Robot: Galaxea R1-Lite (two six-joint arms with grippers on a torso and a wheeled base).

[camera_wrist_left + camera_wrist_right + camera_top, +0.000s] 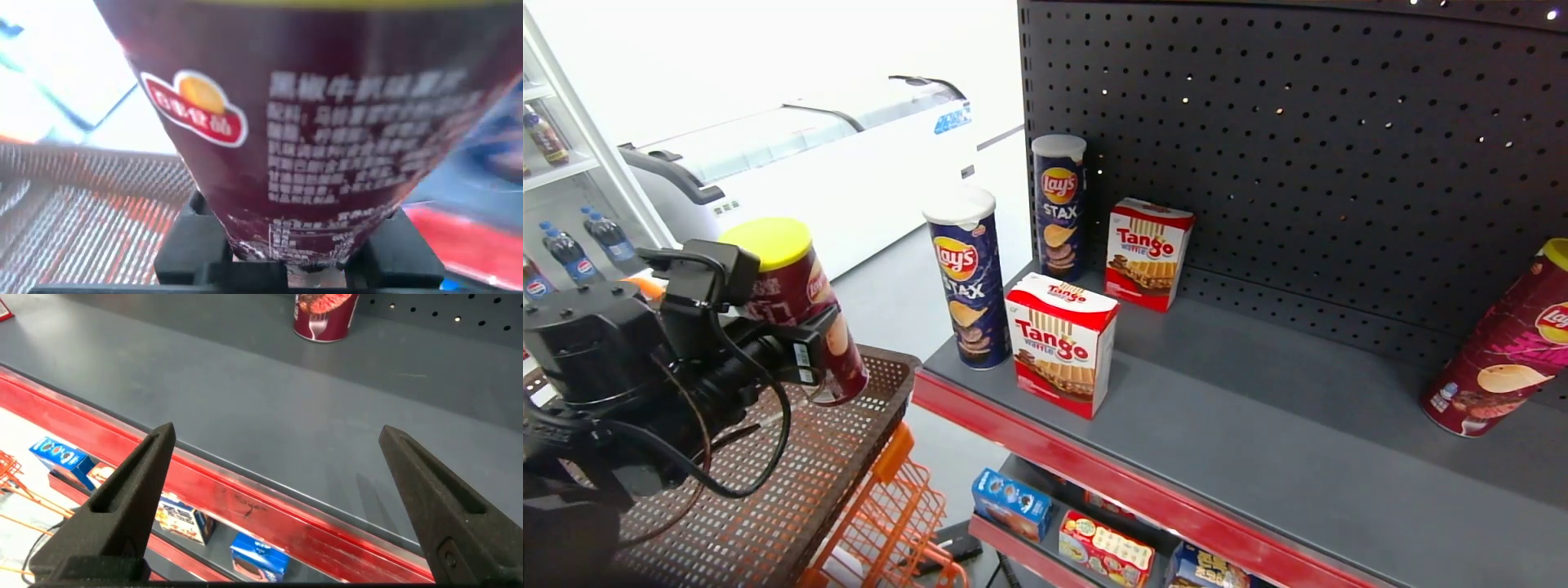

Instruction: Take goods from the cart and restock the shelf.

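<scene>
My left gripper (805,347) is shut on a dark red chips can with a yellow lid (796,302), held tilted above the brown mesh cart basket (792,482), left of the shelf. The same can (327,131) fills the left wrist view, clamped between the black fingers (192,245). On the grey shelf (1258,441) stand two blue chips cans (968,273) (1059,204), two red-and-white wafer boxes (1062,343) (1147,253) and another dark red can (1499,351) leaning at the far right. My right gripper (278,498) is open over the shelf's red front edge (245,498).
An orange cart frame (890,523) sits under the basket. Lower shelf levels hold boxed goods (1013,502). A white chest freezer (817,171) and a drinks cooler (564,204) stand behind. The middle of the grey shelf is bare.
</scene>
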